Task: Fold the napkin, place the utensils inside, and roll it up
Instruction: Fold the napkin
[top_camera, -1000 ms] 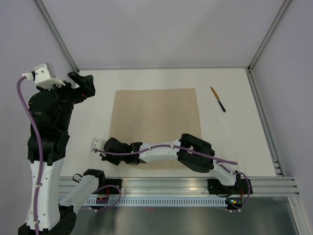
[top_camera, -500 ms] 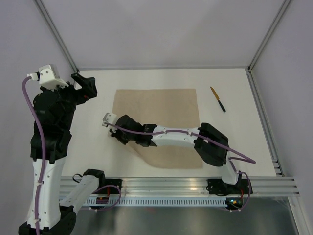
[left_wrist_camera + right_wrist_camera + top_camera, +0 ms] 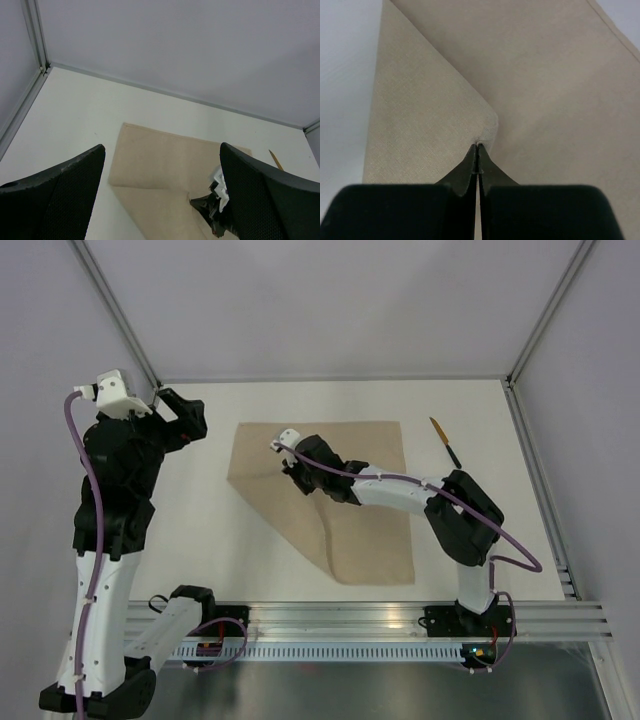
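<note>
Fold step underway: right gripper clamping napkin corner, drawing it diagonally over cloth lying mid-table. Left gripper hanging open at left. Next: laying corner flat, aligning edges, releasing. Knife lying apart, right.

No text, label, brand, number or sign can be read anywhere in these views.

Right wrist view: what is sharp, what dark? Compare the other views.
Right wrist: weave of the plain tan cloth napkin crisp, black right gripper a featureless silhouette. Left wrist: black left gripper looms soft-edged. Top external: even light, faint shadows.
</note>
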Available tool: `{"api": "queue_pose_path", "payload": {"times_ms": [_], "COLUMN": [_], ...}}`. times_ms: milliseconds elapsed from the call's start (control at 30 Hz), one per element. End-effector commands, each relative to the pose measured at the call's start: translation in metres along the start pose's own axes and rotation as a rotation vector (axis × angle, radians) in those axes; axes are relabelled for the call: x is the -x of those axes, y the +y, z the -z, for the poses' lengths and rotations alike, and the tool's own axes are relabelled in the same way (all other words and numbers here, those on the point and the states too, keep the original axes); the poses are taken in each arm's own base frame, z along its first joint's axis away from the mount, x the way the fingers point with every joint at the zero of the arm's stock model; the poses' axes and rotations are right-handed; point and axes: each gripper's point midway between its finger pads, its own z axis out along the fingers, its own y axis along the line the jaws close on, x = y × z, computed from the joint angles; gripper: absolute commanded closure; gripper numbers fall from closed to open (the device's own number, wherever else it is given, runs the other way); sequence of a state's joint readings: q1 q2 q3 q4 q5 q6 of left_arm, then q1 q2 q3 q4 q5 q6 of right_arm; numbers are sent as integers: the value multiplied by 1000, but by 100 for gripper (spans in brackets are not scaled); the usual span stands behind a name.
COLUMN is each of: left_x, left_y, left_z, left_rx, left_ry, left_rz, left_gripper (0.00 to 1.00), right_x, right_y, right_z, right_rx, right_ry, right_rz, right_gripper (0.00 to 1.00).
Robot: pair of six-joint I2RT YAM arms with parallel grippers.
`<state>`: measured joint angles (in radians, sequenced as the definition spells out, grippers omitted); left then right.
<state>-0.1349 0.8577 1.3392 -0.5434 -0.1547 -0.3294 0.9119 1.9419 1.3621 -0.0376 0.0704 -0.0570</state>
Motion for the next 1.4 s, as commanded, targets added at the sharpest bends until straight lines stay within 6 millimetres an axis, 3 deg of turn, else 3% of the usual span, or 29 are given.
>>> {"api": "queue_pose_path", "payload": {"times_ms": [0, 267, 567, 1033, 1367], "left_x": [6, 3, -1, -18, -28], "left_y": [-7, -9, -11, -13, -12], "left_z": [-3, -10, -18, -34, -43], "left_rx": [-30, -40, -46, -59, -60], "left_ry": [-25, -16, -1, 34, 49], "left_rz": [30, 27, 21, 33, 42], "left_gripper": [0, 0, 0, 0, 0], "right_x": [15, 4, 6, -10, -24], "right_y": [-38, -105, -159, -217, -241], "right_z": [14, 27, 40, 48, 52], "right_rx": [-83, -200, -309, -411, -448], "right_ry": [-67, -69, -103, -106, -89], "right_rz": [8, -42, -58, -121, -152], "right_gripper": [99, 100, 100, 100, 99]}}
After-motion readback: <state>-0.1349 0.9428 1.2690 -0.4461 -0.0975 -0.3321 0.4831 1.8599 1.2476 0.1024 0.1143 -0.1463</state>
